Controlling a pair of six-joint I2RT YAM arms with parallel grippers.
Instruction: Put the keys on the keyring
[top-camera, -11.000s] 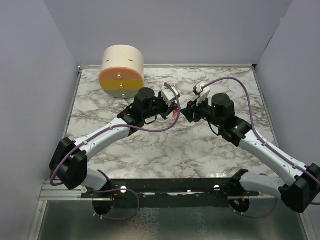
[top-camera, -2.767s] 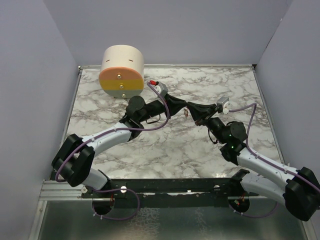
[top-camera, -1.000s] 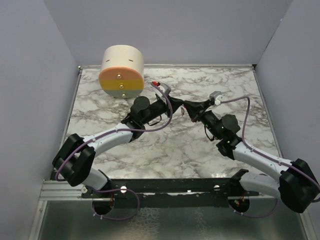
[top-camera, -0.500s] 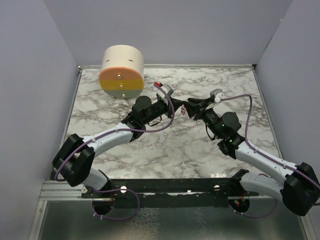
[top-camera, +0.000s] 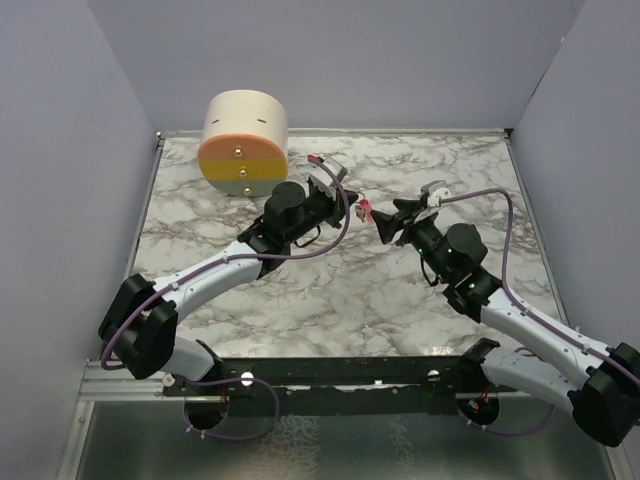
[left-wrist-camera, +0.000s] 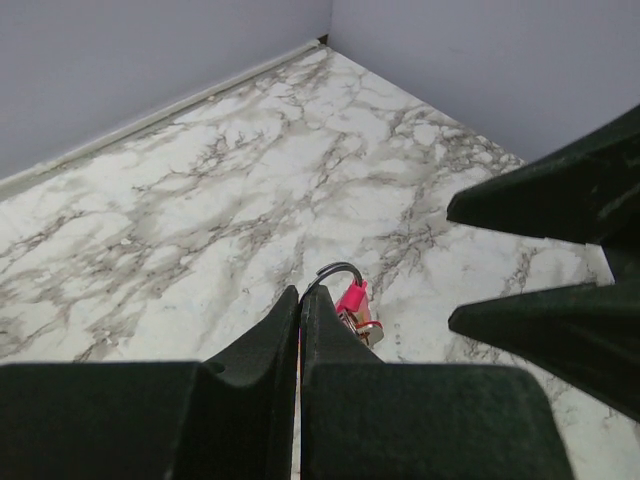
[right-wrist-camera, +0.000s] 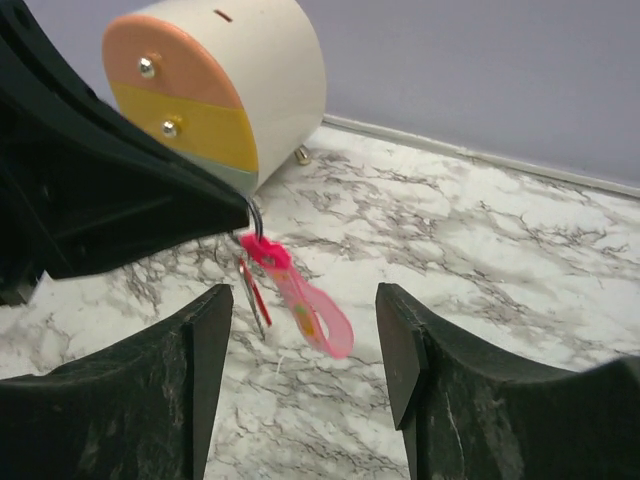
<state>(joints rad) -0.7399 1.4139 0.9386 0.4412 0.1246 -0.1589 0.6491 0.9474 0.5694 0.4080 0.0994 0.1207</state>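
Left gripper (left-wrist-camera: 300, 296) clamps the keyring (right-wrist-camera: 266, 250); its pink strip (right-wrist-camera: 312, 312) and the red key (right-wrist-camera: 259, 293) hang below. Right gripper (right-wrist-camera: 303, 298) stands open, jaws flanking them without contact.

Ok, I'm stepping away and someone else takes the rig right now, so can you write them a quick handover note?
Left tool: shut on the keyring, holding its dark ring up over the marble table; the pink strip hangs free.
Right tool: open, holding nothing, facing the keyring but apart from it.
Key: the small red piece appears to hang from the ring beside the strip.
Done: key looks threaded on, though too small to be sure.
Left: confirm it is on, then set the keyring down.
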